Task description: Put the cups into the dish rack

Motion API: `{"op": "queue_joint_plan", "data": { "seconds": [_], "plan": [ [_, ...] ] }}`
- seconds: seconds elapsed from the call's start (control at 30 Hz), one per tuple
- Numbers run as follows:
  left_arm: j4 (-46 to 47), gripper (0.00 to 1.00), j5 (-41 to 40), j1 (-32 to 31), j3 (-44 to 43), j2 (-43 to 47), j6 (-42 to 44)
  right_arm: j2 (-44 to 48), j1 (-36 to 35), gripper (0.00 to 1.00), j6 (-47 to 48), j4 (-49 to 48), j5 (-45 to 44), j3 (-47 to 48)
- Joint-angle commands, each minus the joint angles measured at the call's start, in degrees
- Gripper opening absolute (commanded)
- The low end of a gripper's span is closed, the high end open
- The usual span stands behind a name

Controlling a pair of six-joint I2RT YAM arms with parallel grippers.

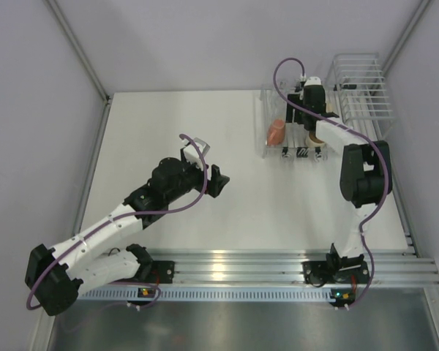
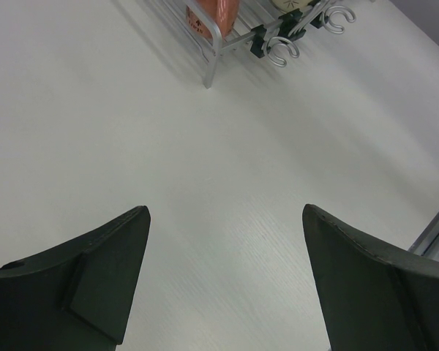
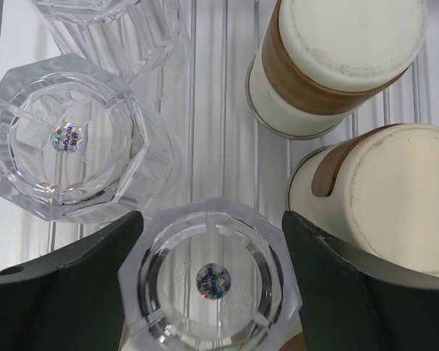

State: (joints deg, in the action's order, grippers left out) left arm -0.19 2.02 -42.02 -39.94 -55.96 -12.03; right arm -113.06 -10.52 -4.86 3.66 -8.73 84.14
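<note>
The dish rack (image 1: 351, 110) is standing at the 1 o'clock corner of the bench (image 1: 249, 219) in the overhead view, with its tall basket (image 1: 362, 80) on the 3 o'clock side, and its low barred part is carrying the cups. An orange cup (image 1: 276, 132) is resting at the low part's 9 o'clock edge. In the right wrist view five more are sitting upside down on the bars (image 3: 219, 110): one clear cup (image 3: 62, 142) at 9 o'clock, another clear cup (image 3: 106, 22) at 11 o'clock, cut off by the frame, one cream cup with a brown band (image 3: 336, 62) at 1 o'clock and a second such cup (image 3: 380, 197) at 3 o'clock. A third clear cup (image 3: 212, 281) is sitting at 6 o'clock, between the fingers of the right hand (image 3: 212, 219), which are flanking it closely; I cannot tell whether they are pressing on it. The left hand (image 2: 225, 212) is hovering wide open over bare bench, well apart from the rack.
</note>
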Motion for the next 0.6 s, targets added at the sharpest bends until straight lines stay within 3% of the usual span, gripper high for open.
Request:
{"op": "queue_joint_plan", "data": {
  "seconds": [0.0,0.57],
  "plan": [
    [1.2,0.91,-0.4,0.3,0.2,1.4,0.7,0.2,-1.0,0.77,0.2,-2.7,0.6,2.6],
    [1.3,0.91,-0.4,0.3,0.3,1.3,0.6,4.7,-1.0,0.83,0.3,-5.2,2.5,2.3]
  ]
}}
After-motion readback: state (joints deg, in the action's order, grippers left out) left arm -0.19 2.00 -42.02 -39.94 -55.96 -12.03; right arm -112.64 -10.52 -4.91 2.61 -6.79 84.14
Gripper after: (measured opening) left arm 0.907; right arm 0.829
